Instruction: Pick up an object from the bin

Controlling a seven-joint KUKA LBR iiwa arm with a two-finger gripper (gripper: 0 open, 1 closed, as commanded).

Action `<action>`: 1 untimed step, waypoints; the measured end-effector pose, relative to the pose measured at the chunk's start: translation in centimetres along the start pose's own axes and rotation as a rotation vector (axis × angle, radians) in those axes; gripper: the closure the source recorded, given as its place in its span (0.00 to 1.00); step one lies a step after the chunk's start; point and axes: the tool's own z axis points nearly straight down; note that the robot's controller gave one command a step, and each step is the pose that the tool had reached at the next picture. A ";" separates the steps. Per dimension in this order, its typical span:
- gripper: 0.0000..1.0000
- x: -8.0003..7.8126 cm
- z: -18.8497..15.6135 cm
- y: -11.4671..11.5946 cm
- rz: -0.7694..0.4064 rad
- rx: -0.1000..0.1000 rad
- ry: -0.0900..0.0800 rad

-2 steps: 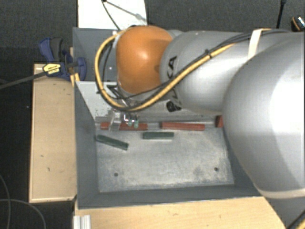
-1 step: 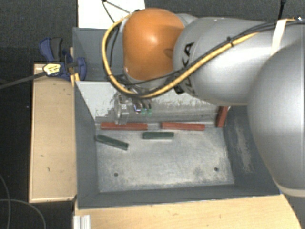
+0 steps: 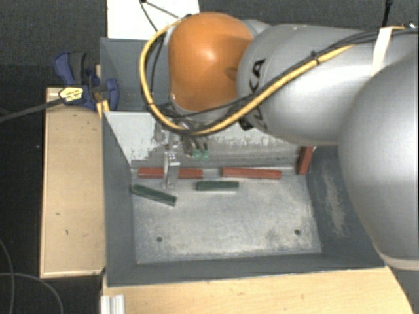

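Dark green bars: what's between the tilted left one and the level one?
Only bare bin floor, in the camera view, between the tilted bar and the level bar. The gripper is by the tilted bar's right end.

A left red bar [image 3: 149,173] and a right red bar [image 3: 252,173] are laid in line along the back of the bin [image 3: 229,231]; just in front, a left green bar [image 3: 154,195] is laid tilted, a right green bar [image 3: 217,186] level

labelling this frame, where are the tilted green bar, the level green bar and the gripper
tilted green bar [image 3: 154,195], camera view, its middle
level green bar [image 3: 217,186], camera view, its middle
gripper [image 3: 171,180], camera view, its lower tip
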 end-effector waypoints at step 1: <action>0.00 1.2 12.8 -5.2 -0.084 0.003 0.011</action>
